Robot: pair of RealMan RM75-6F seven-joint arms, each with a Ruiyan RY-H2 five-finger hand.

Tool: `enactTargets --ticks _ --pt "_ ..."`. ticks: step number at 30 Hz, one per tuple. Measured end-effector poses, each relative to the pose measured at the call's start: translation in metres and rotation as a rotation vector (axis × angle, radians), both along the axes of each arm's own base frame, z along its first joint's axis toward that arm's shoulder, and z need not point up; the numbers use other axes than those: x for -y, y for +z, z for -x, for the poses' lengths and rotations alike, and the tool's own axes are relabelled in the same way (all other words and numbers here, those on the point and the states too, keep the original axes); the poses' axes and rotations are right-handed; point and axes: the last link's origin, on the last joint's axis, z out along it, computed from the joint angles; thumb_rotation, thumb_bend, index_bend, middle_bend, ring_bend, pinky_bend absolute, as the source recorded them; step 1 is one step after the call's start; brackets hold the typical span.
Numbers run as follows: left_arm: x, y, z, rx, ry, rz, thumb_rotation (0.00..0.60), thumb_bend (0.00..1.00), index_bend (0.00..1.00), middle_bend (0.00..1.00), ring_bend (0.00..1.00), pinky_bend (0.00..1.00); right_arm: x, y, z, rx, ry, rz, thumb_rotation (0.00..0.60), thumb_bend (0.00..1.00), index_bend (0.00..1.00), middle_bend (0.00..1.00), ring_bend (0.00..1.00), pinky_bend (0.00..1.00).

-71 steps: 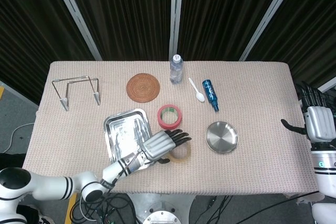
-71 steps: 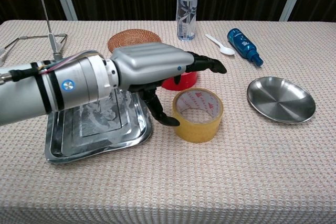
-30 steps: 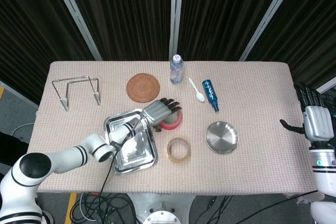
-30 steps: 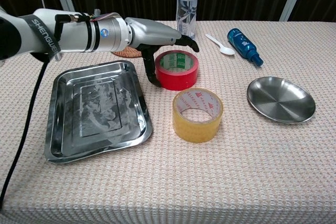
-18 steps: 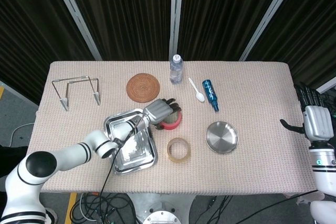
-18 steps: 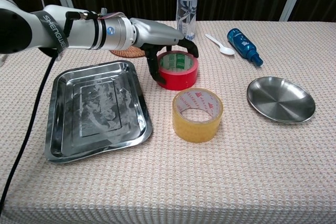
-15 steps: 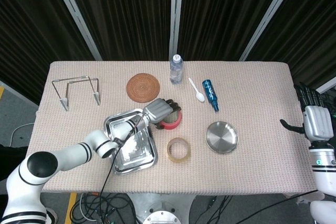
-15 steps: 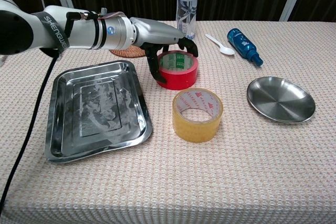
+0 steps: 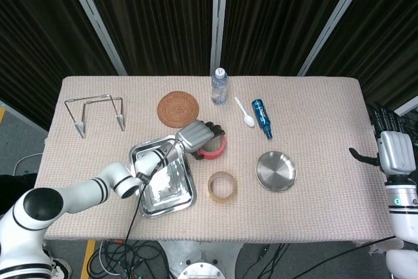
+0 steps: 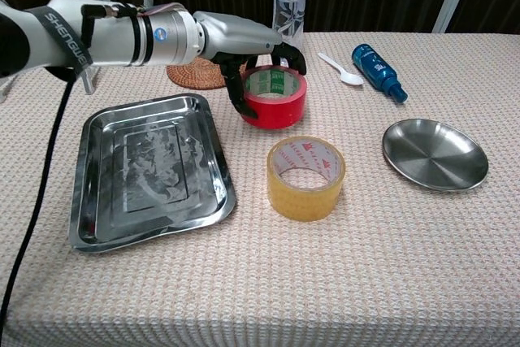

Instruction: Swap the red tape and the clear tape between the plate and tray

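Left hand point(image 10: 244, 46) grips the red tape point(image 10: 274, 97) at centre frame in the chest view, thumb on the near left side of the roll and fingers curled over its far rim. The roll sits tilted, its left edge raised; whether the right edge touches the table point(image 10: 366, 266) cannot be told. Clear tape point(image 10: 306, 178) stands on the table just below the red tape, between the tray point(image 10: 146, 170) at left and the plate point(image 10: 435, 153) at right; both tray and plate hold nothing. Right hand point(image 9: 392, 152) hangs at the right edge of the head view, off the table, fingers apart and holding nothing.
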Motion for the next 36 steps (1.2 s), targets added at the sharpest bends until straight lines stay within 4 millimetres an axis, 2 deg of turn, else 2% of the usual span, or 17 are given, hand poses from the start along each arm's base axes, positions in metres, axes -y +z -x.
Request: enactTargets --ticks 5,8,15,19,21,25,28,33,36 --pt "0.01 0.032 0.016 -0.007 0.013 -0.022 0.6 0.31 0.42 0.4 0.32 0.54 0.0 -0.001 -0.001 -0.008 0.002 -0.007 0.6 0.1 0.0 0.0 0.0 0.0" --pt "0.023 0.053 0.033 -0.008 0.036 -0.045 0.6 0.31 0.42 0.4 0.32 0.54 0.001 -0.004 -0.004 -0.011 0.008 -0.016 0.6 0.1 0.0 0.0 0.0 0.0" --pt "0.076 0.086 0.087 0.015 0.157 -0.115 0.6 0.31 0.41 0.39 0.32 0.52 0.003 -0.017 -0.017 -0.019 0.037 -0.046 0.6 0.1 0.0 0.0 0.0 0.0" --pt "0.1 0.087 0.115 0.016 0.226 -0.14 0.6 0.29 0.37 0.35 0.29 0.5 0.002 -0.024 -0.025 -0.025 0.058 -0.059 0.6 0.1 0.0 0.0 0.0 0.0" --pt "0.104 0.084 0.118 0.02 0.232 -0.136 0.6 0.28 0.31 0.32 0.26 0.49 0.002 -0.026 -0.029 -0.032 0.066 -0.067 0.6 0.1 0.0 0.0 0.0 0.0" --pt "0.107 0.076 0.12 0.014 0.223 -0.123 0.6 0.22 0.15 0.14 0.11 0.37 0.003 -0.03 -0.033 -0.042 0.072 -0.082 0.6 0.1 0.0 0.0 0.0 0.0" --pt "0.109 0.074 0.121 0.023 0.214 -0.12 0.6 0.15 0.08 0.01 0.02 0.29 0.003 -0.032 -0.034 -0.045 0.073 -0.092 0.6 0.1 0.0 0.0 0.0 0.0" --pt "0.11 0.078 0.126 0.02 0.224 -0.13 0.6 0.11 0.05 0.0 0.0 0.22 0.005 -0.04 -0.043 -0.057 0.1 -0.136 0.6 0.1 0.0 0.0 0.0 0.0" --pt "0.114 0.084 0.13 0.023 0.24 -0.146 0.6 0.11 0.05 0.0 0.0 0.21 0.006 -0.042 -0.05 -0.058 0.122 -0.149 0.6 0.09 0.0 0.0 0.0 0.0"
